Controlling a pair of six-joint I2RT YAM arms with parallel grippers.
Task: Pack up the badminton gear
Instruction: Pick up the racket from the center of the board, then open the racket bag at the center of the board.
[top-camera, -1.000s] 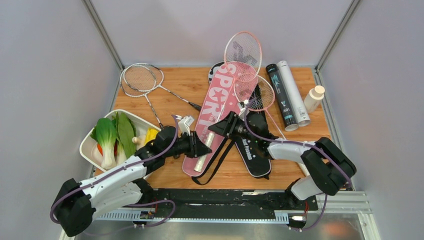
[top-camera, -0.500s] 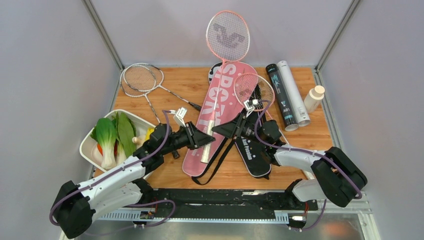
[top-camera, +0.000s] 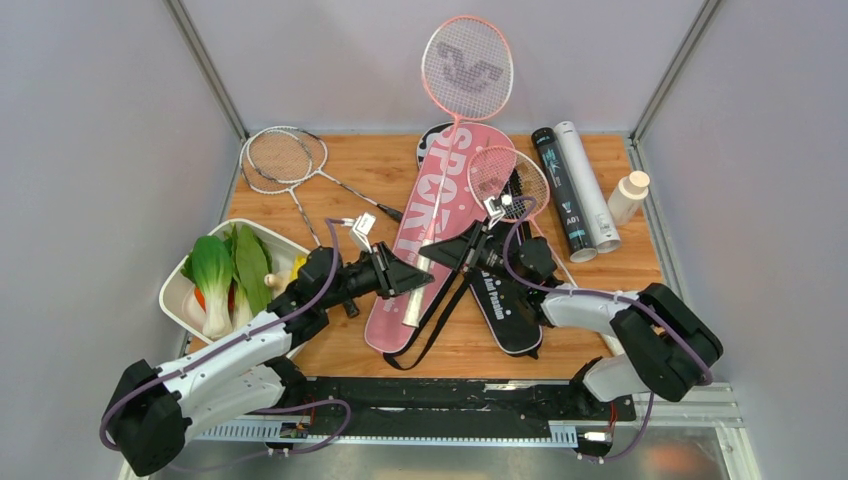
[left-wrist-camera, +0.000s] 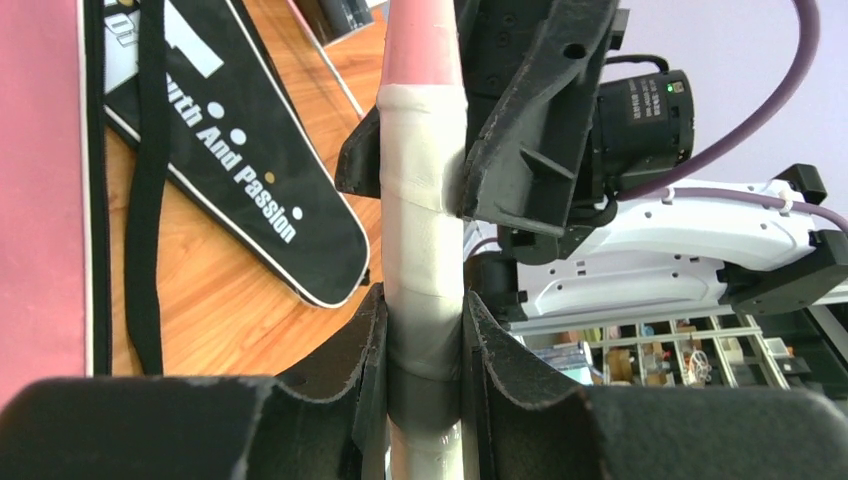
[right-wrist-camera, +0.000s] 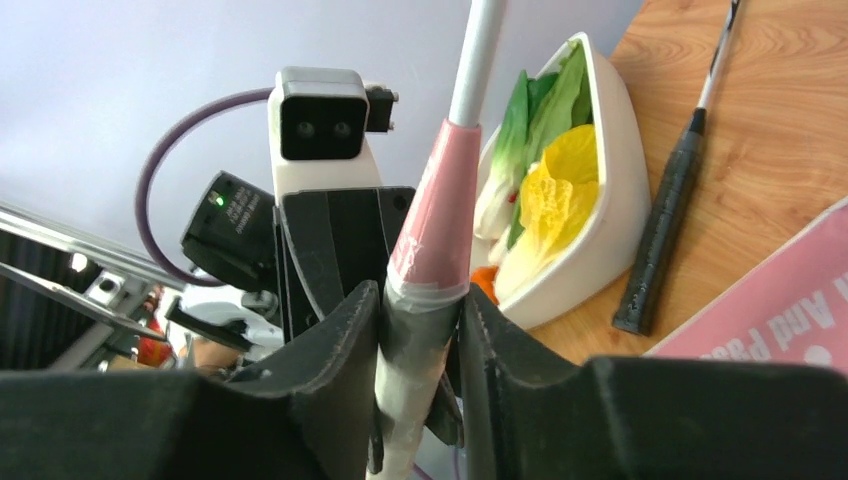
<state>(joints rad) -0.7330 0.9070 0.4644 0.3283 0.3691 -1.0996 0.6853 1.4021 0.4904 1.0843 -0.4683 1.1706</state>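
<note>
Pink racket (top-camera: 467, 68), handle between both pairs of jaws

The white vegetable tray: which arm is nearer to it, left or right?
Left. The left arm lies along the tray's right edge; the right arm is far to its right, beyond the pink racket bag.

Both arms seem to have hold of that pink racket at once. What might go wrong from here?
The left gripper and right gripper both clamp the pink racket by its handle, close together. If they pull differently, the thin shaft might bend or the grip slip. The racket's head stands high by the back wall. A swing could hit it or, coming down, knock the second pink racket on the black bag.
</note>
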